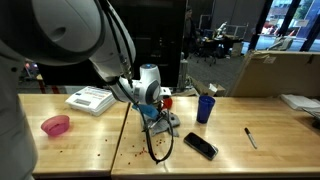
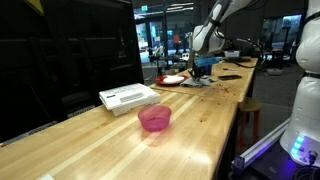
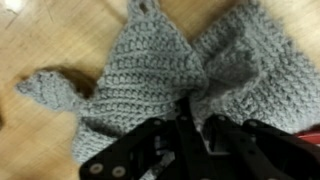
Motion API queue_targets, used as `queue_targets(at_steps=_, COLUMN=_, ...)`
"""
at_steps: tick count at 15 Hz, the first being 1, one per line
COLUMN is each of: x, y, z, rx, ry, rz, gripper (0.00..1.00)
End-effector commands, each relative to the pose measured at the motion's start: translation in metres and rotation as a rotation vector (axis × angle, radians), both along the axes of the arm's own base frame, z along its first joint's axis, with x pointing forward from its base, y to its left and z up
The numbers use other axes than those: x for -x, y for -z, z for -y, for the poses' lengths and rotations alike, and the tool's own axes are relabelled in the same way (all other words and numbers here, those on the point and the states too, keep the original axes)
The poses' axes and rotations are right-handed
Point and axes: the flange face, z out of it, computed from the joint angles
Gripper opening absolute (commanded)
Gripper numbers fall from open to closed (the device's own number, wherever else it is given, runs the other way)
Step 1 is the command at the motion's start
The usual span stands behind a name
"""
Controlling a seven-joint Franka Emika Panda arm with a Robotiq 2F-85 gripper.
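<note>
A grey crocheted cloth (image 3: pixel 150 70) fills the wrist view, lying bunched on the wooden table. My gripper (image 3: pixel 190 118) is slightly open at the cloth, with a fold between its black fingers. In an exterior view the gripper (image 1: pixel 152 108) is low over the table's middle, with the grey cloth (image 1: pixel 163 122) under it. In an exterior view it shows far down the table (image 2: pixel 200 65).
A pink bowl (image 1: pixel 56 125) (image 2: pixel 154 118) and a white box (image 1: pixel 90 99) (image 2: pixel 128 97) sit to one side. A blue cup (image 1: pixel 205 108), black phone (image 1: pixel 200 146), pen (image 1: pixel 250 137) and black cable (image 1: pixel 156 146) lie near the gripper. A cardboard box (image 1: pixel 275 72) stands behind.
</note>
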Motion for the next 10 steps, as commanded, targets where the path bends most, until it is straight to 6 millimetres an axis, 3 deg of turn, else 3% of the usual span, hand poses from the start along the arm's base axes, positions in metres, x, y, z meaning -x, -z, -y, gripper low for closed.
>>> queue_targets(at_steps=1, x=0.0044, y=-0.0025, z=-0.001, rx=0.006, ry=-0.025, rz=-0.006, gripper=0.47)
queue_targets(at_steps=8, x=0.0045, y=-0.0018, z=-0.0018, rx=0.001, ry=-0.045, rz=-0.003, gripper=0.94)
queue_targets(at_steps=10, x=0.0045, y=-0.0017, z=-0.0025, rx=-0.001, ry=-0.055, rz=0.0, gripper=1.0)
